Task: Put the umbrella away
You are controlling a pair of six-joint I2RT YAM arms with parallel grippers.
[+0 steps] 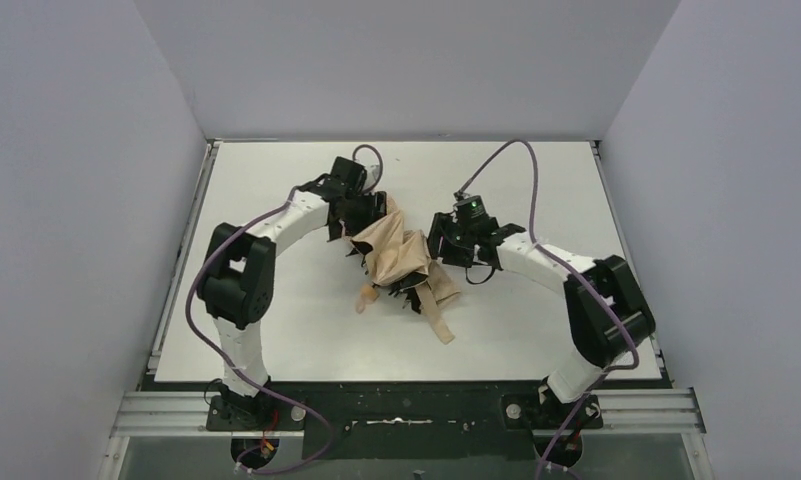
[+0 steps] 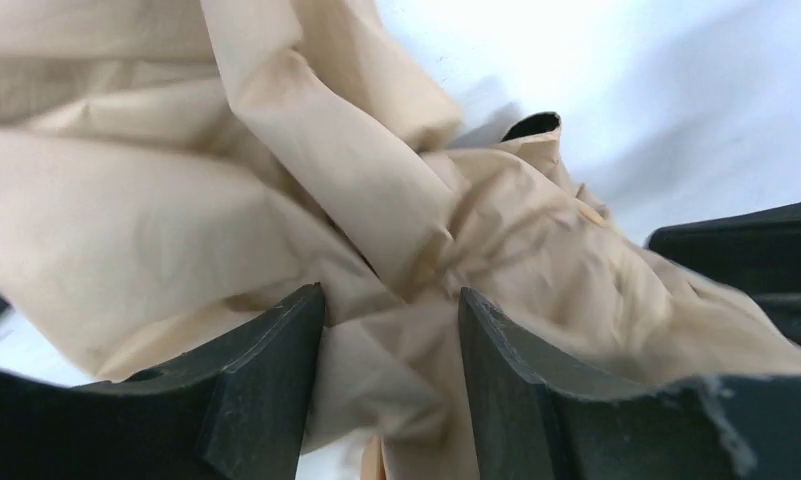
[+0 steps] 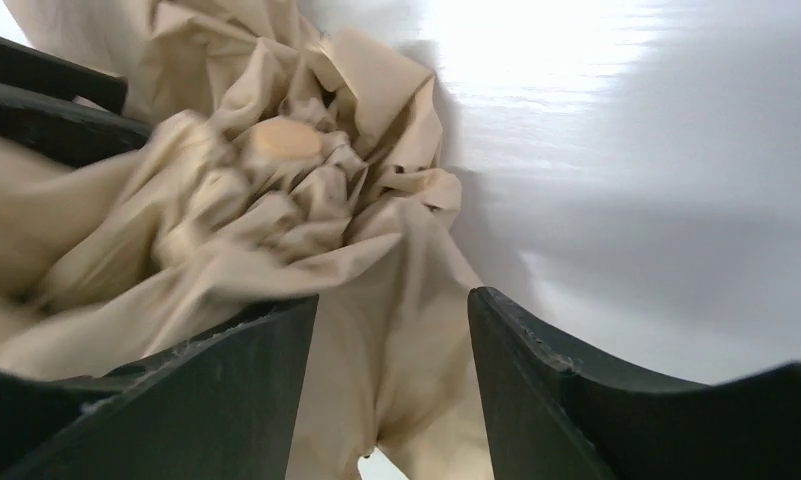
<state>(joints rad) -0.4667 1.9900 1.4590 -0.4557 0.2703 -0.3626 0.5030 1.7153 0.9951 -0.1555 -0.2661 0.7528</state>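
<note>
The umbrella [image 1: 401, 258] lies crumpled at the middle of the white worktop [image 1: 276, 180], between the two arms. Its beige fabric is bunched in loose folds, and black ribs [image 1: 408, 288] poke out along its lower edge. A tan strap [image 1: 439, 325] trails from the heap toward the lower right, flat on the worktop.

The left end effector [image 1: 361, 222] meets the umbrella at its upper left corner. In the left wrist view the left end effector [image 2: 391, 300] has its two dark fingers [image 2: 266, 350] part-way apart, with the fabric [image 2: 376, 200] lying loose across the whole gap. The creases draw in toward that gap, but it is opening and not pinching the canopy.

The right end effector [image 1: 446, 245] sits against the umbrella's right side. In the right wrist view the right end effector [image 3: 391, 300] is spread. A slack fold of fabric [image 3: 396, 300] hangs between its fingers [image 3: 536, 380], and a sliver of worktop shows at the bottom of the gap. A smooth, rounded tan piece [image 3: 286, 140] sits among the folds in the upper left of that view; what part it is cannot be told.
</note>
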